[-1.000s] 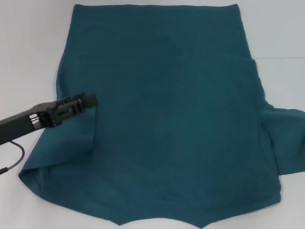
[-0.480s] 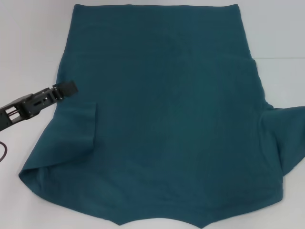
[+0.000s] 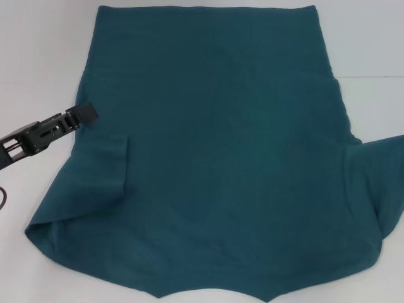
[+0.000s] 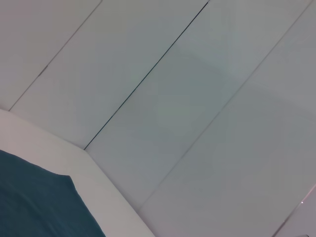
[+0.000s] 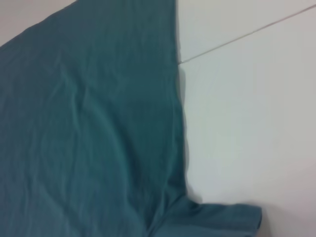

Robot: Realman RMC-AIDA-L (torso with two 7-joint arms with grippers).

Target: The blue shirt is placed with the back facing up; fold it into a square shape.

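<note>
Head view: left gripper (image 3: 88,112) over blue shirt (image 3: 227,158) edge; finger state unclear

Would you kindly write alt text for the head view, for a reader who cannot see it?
A blue shirt lies spread, plain side up, on a white table, its left sleeve folded inward and the right sleeve sticking out. The left gripper hovers at the shirt's left edge; the right gripper is out of view.
</note>
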